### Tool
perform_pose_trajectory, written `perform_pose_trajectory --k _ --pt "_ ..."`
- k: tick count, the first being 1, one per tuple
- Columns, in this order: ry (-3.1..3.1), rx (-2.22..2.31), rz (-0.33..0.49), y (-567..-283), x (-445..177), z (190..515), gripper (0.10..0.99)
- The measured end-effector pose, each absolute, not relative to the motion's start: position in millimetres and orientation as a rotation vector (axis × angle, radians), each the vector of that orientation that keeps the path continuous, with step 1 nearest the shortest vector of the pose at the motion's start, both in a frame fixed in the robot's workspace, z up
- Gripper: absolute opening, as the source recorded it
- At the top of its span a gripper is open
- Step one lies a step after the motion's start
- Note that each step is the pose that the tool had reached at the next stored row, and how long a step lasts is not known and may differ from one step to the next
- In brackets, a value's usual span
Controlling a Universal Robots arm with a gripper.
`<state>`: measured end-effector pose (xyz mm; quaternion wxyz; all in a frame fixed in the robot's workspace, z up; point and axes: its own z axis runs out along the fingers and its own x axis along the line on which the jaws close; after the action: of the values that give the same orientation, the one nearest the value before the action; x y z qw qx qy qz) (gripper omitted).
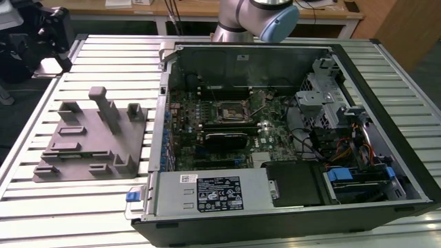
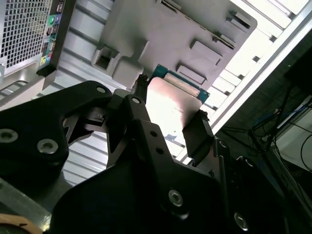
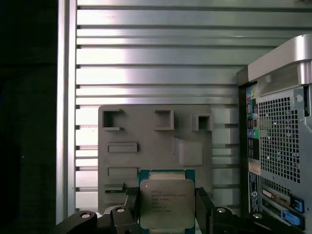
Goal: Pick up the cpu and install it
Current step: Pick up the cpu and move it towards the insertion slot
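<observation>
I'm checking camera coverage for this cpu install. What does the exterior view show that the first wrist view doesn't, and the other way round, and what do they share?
Exterior view: the inside of the open computer case, with the motherboard and its black socket, and the arm. First wrist view: the gripper shut on the cpu, and the case's rear port panel. Both: the grey fixture, the slatted table and the case.

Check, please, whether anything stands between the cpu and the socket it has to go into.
Nothing visible does. The gripper holds the cpu over the fixture, outside the case. The case lies open on top, and in the exterior view the socket shows uncovered from above. Only the case's wall lies sideways between them.
</observation>
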<state>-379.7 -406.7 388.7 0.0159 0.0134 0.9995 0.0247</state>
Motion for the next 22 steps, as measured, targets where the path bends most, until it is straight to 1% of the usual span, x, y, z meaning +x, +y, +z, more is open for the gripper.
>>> perform_pose_trajectory --k 22 --pt "3.108 0.041 0.077 -407 -334 389 0.541"
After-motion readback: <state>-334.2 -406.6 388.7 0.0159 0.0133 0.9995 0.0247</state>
